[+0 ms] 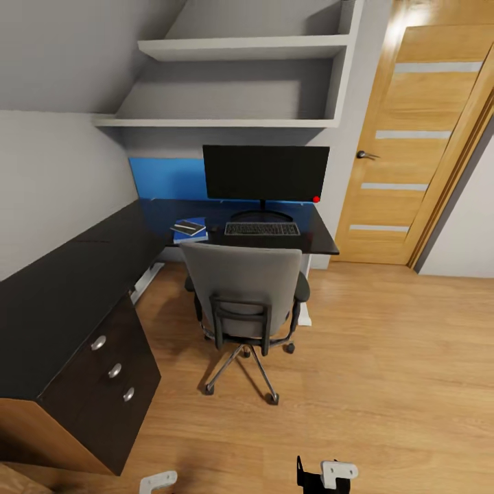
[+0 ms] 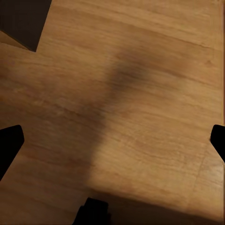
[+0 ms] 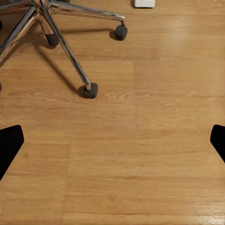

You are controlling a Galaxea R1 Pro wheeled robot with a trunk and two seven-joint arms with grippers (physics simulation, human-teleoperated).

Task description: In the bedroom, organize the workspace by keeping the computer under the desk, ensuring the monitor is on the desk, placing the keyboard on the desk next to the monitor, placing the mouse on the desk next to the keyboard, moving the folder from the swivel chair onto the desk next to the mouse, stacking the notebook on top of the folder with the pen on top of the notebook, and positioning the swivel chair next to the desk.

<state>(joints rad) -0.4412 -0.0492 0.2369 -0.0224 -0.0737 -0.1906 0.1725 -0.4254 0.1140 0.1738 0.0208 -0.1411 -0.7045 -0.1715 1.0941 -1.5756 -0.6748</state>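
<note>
Swivel chair at desk, twelve o'clock of both grippers, well apart, jaws spread, empty.

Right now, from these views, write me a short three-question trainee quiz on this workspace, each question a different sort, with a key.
1. True or false: the swivel chair stands in front of the desk with its back toward the camera.
2. Multiple choice: the keyboard lies (A) on the chair seat, (B) on the desk in front of the monitor, (C) on the floor.
3. Fill in: the notebook rests on the blue ____.

Key: 1 true; 2 B; 3 folder.

Both the left gripper and the right gripper are open above bare wood floor.
</note>
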